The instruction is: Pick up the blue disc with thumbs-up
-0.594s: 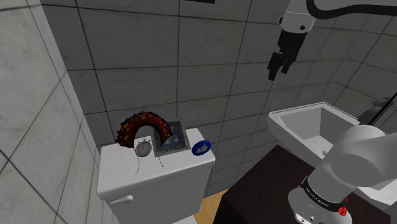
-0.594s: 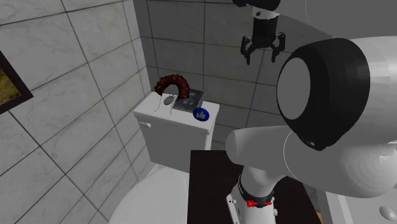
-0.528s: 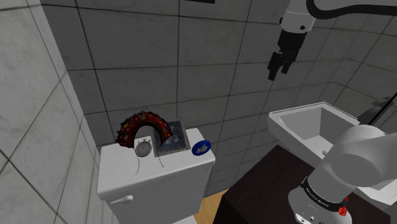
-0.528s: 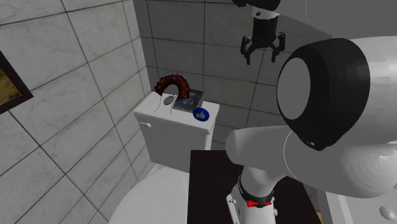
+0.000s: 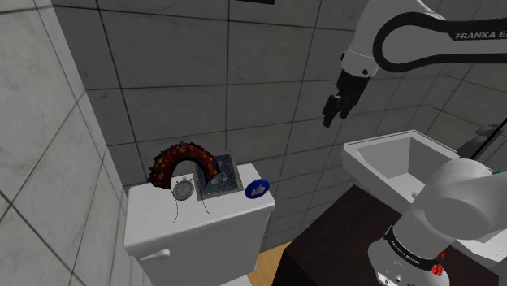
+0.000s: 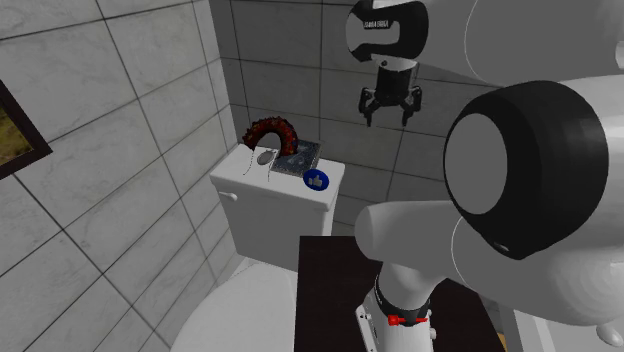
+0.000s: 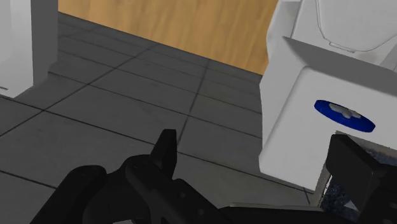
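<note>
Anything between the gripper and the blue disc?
No. In the shoulder view, only open air lies between the gripper and blue disc, tiled wall behind.

The white toilet tank lid [image 5: 158,213] carries 4 things: a dark red arch [image 5: 183,158] at the back, a round silver watch [image 5: 184,188] before it, a dark speckled slab [image 5: 221,177] beside them, and a blue disc [image 5: 257,188] at the shoulder view's right end.

Dim, even light all round, soft and diffuse. The grey tiled wall [image 5: 203,73] sits flat and muted. The white toilet tank [image 5: 203,236] is the brightest patch, its front a shade greyer than its lid. On the wrist camera the black two-finger gripper [image 7: 252,140] goes near-silhouette, fingers [image 7: 165,153] spread. Beyond them the tank's side glows pale against dark grey wall tiles [image 7: 95,95].
</note>
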You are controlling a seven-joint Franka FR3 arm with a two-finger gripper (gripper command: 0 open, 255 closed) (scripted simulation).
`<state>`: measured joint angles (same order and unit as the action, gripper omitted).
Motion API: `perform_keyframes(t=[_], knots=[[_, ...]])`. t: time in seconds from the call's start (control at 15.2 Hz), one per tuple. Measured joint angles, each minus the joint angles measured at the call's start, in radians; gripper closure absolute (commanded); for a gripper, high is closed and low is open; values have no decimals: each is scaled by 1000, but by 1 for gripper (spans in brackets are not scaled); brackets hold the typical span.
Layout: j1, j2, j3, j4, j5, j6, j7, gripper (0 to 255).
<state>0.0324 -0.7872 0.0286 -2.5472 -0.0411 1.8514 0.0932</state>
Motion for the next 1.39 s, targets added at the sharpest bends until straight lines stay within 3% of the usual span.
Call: perform_keyframes(t=[0.4, 0.73, 1.39], knots=[[42, 38, 27, -164, 65, 270, 41, 0], [91, 143, 60, -264, 127, 534, 76, 0], [221, 570, 98, -281, 274, 1107, 90, 0]])
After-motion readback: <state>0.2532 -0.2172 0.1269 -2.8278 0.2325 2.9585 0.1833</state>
